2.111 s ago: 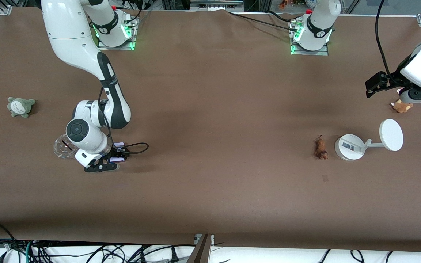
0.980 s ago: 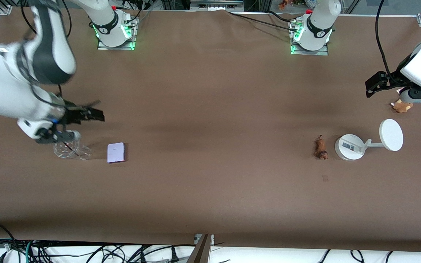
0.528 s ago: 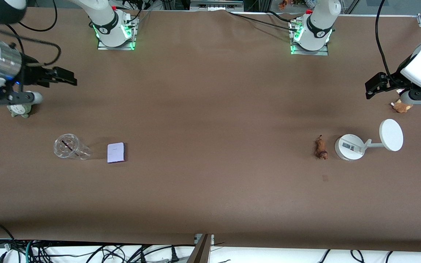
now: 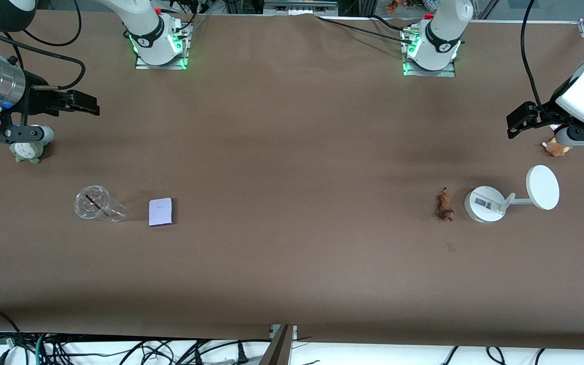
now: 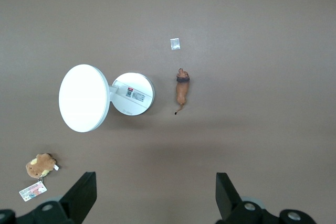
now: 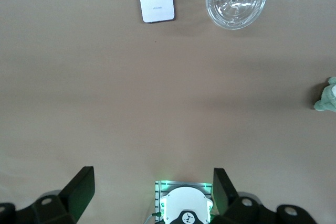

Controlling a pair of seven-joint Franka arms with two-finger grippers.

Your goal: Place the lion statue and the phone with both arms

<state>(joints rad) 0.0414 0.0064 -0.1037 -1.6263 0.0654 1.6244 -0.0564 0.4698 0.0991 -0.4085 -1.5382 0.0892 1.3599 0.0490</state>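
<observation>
Table (image 4: pixel 292 152): broad flat top under a matte brown cover, faintly creased; metal framing along its farther edge, and loose black cables hang past the edge nearest the front camera.
Right arm: white glossy links; its right gripper (image 4: pixel 81 104) hangs raised over the right arm's end of the table, beside the grey plush toy (image 4: pixel 27 151), fingers spread wide with nothing between them.
Left arm: its left gripper (image 4: pixel 520 119) hangs raised over the left arm's end of the table, above the brown plush toy (image 4: pixel 555 148), black fingers parted and bare.
White stand (image 4: pixel 484 204): smooth plastic, round base with a label, short arm tilting a flat disc (image 4: pixel 542 187); the landmark for this end.
Clear cup (image 4: pixel 94 204): transparent ribbed plastic, standing upright on the table toward the right arm's end.
Phone (image 4: pixel 161 211): flat pale lavender rectangle with a darker purple edge, lying flat just beside the clear cup, well apart from the white stand.
Grey plush toy: fuzzy, rounded, pale belly, farther from the front camera than the cup.
Brown plush toy: fuzzy, round, with a paper tag (image 5: pixel 32 191), farther from the front camera than the white stand.
Lion statue (image 4: pixel 444 205): slim orange-brown figurine with a darker mane end, lying just beside the white stand's base, not touching it.
</observation>
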